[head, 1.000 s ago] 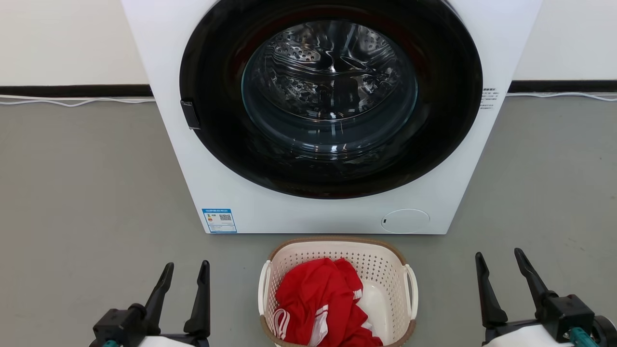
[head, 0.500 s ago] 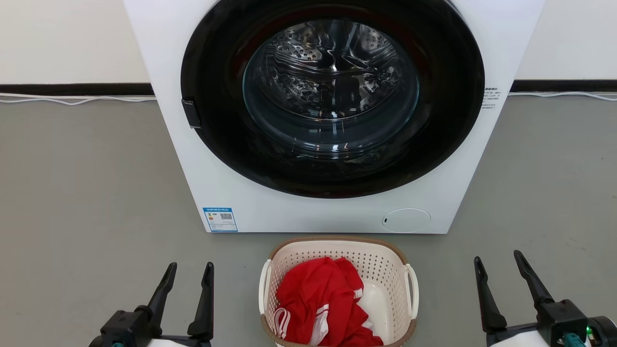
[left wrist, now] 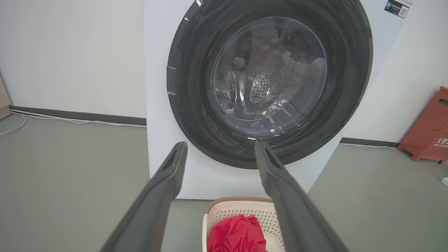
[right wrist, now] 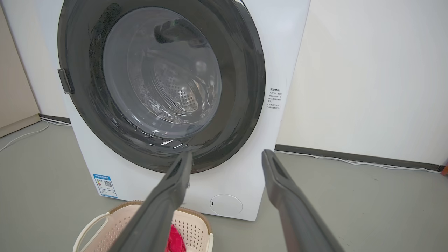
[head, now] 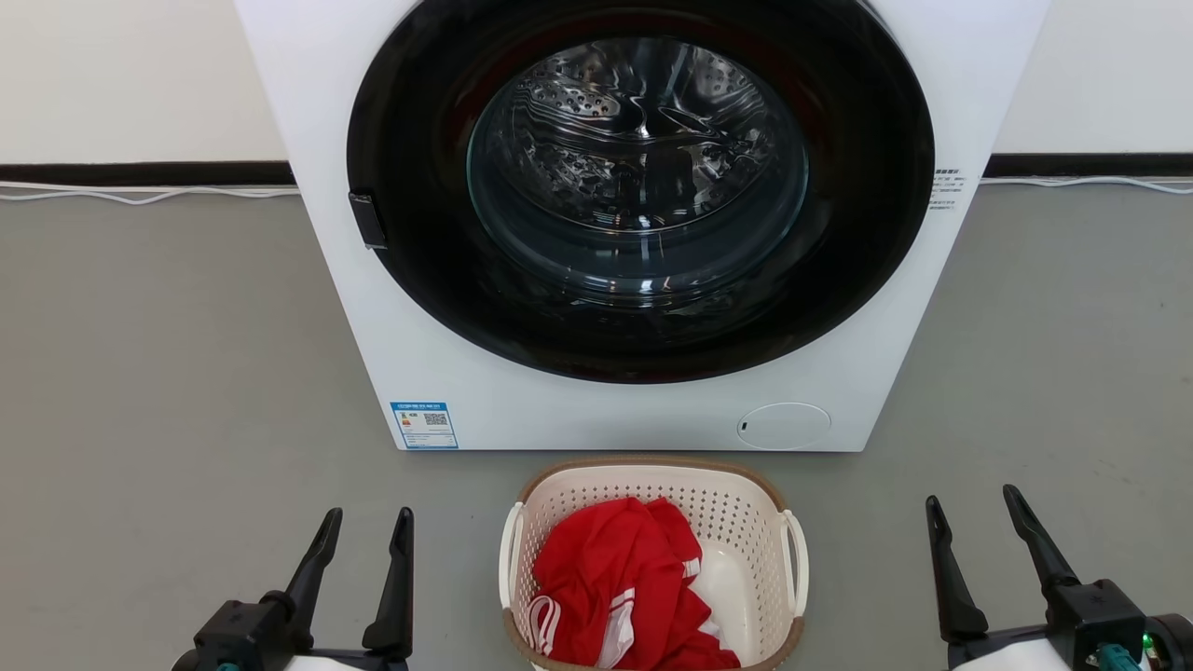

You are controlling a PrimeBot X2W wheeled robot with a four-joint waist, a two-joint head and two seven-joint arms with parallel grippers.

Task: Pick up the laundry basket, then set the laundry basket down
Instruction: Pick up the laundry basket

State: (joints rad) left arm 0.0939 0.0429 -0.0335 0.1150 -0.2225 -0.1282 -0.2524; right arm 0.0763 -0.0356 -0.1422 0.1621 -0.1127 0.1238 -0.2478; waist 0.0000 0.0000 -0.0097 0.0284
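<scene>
Laundry basket [head: 652, 483] stands on the grey floor [head: 168, 373] at 6 o'clock in the head view, just before the washing machine [head: 419, 354], with a red garment [head: 615, 568] inside. Left gripper [head: 367, 513], at the basket's 9 o'clock: fingers spread, grasping nothing. Right gripper [head: 969, 496], at 3 o'clock: likewise spread. Both are clear of the basket.

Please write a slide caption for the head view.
Left gripper and right gripper, open, flank the laundry basket before the washing machine.

Small cream plastic laundry basket [head: 736, 522], rounded-rectangle, perforated walls, brown woven-look rim, white loop handles both sides. Upright on grey floor [head: 186, 373], just before white washing machine [head: 559, 419]. Holds red fabric [head: 606, 578], perhaps white piece [head: 725, 582] beneath.
</scene>
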